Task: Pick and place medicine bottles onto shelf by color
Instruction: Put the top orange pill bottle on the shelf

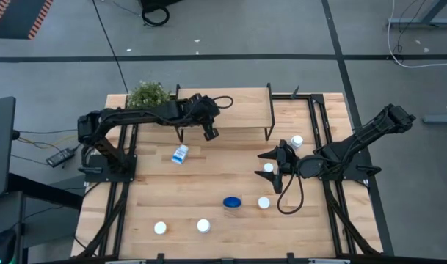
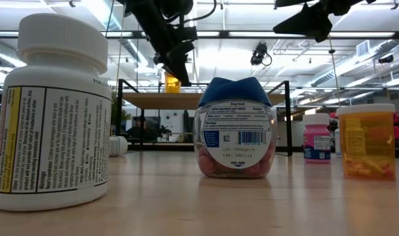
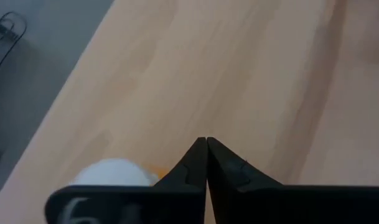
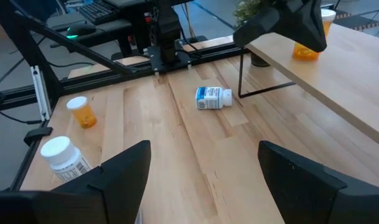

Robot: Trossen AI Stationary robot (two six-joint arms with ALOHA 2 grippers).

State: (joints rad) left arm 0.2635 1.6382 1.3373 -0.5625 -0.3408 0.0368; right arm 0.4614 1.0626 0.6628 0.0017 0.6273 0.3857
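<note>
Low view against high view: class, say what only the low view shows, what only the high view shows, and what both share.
Only the low view: printed labels and body colours, as on the pink bottle and the orange bottle, plus a small orange bottle on the shelf. Only the high view: both arms to their bases and the whole table. Both: the shelf, the blue-lidded bottle and the shut left gripper at the shelf.

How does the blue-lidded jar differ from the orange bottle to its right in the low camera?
The jar has a blue lid; the orange bottle has a white cap. The jar is wide, rounded and clear, showing pink pills; the orange bottle is narrower, straight-sided and amber. Both stand upright on the table.
</note>
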